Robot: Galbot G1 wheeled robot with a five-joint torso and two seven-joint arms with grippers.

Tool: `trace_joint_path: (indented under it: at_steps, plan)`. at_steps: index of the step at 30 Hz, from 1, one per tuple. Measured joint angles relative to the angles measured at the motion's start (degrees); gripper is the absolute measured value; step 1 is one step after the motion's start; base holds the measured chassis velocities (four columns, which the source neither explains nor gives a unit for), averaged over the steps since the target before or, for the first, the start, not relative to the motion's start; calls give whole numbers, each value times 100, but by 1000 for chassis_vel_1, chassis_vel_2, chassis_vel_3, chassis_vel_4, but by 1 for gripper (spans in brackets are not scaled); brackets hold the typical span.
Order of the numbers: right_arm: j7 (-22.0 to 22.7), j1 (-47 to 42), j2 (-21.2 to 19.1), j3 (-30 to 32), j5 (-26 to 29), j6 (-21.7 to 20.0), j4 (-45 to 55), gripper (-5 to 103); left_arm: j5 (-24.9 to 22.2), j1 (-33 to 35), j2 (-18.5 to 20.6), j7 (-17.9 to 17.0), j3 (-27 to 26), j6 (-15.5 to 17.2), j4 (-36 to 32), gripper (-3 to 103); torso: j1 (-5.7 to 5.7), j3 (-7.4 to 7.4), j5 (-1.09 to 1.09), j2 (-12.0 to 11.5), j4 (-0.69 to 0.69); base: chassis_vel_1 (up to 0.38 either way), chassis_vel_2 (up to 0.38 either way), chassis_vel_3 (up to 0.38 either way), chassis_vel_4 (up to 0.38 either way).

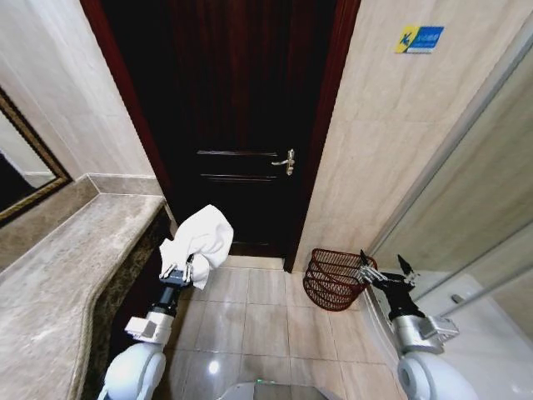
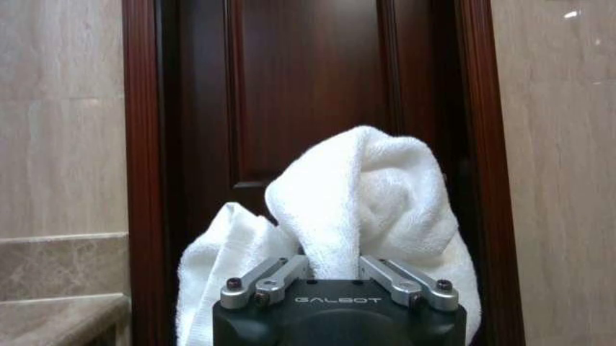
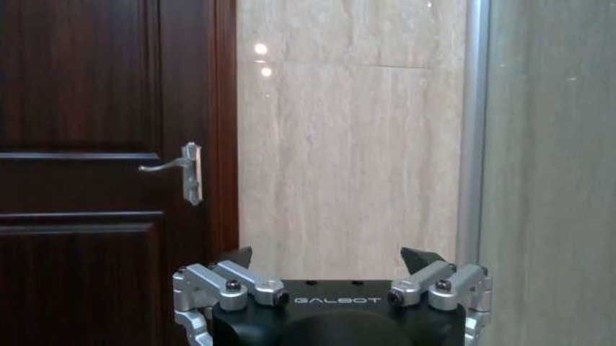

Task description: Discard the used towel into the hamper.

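Note:
A white towel point(image 1: 202, 236) bunches up over my left gripper point(image 1: 180, 271), which is shut on it and holds it in the air beside the marble counter. In the left wrist view the towel point(image 2: 366, 202) rises from between the closed fingers and hangs down both sides. The hamper point(image 1: 335, 278), a small round reddish-brown wire basket, stands on the tiled floor against the wall to the right of the door. My right gripper point(image 1: 387, 267) hovers open just right of the hamper's rim, nothing between its fingers point(image 3: 231, 261).
A dark wooden door point(image 1: 237, 117) with a metal lever handle point(image 1: 286, 162) fills the wall ahead. A marble counter point(image 1: 58, 275) runs along the left. A glass shower partition point(image 1: 466, 208) stands at the right. Beige floor tiles point(image 1: 266, 321) lie between counter and hamper.

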Motion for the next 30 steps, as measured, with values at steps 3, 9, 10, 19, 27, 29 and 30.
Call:
trace_joint_path:
  at_steps: [3,9,10,19,27,29,30]
  plan:
    - [68,-12,0,-29,-31,-96,37,100,-8,4,-3,38,-4,-25,35,11,-52,-64,0,-117,-1,0,0,0,0]
    - [80,-13,1,-30,-49,-110,16,100,-10,0,-11,50,-8,-65,94,11,-125,-152,0,-277,-1,0,0,0,0]
    - [80,-12,1,-30,-53,-110,2,100,-11,0,-12,49,-9,-72,105,11,-144,-175,0,-320,0,0,0,0,0]
    - [71,-25,41,-32,-94,-47,-166,100,-74,-22,-18,48,-11,-123,219,11,-267,-325,0,-591,0,0,0,0,0]
    - [32,-115,104,-63,-110,64,-411,100,-239,-34,-70,33,-13,-147,373,11,-373,-452,0,-825,-1,0,0,0,0]
    - [20,-127,133,-74,-119,100,-485,100,-261,-28,-86,32,-13,-168,398,11,-391,-473,0,-865,0,0,0,0,0]
    - [7,-137,155,-78,-121,126,-535,100,-271,-24,-95,31,-13,-179,410,11,-403,-489,0,-893,0,0,0,0,0]
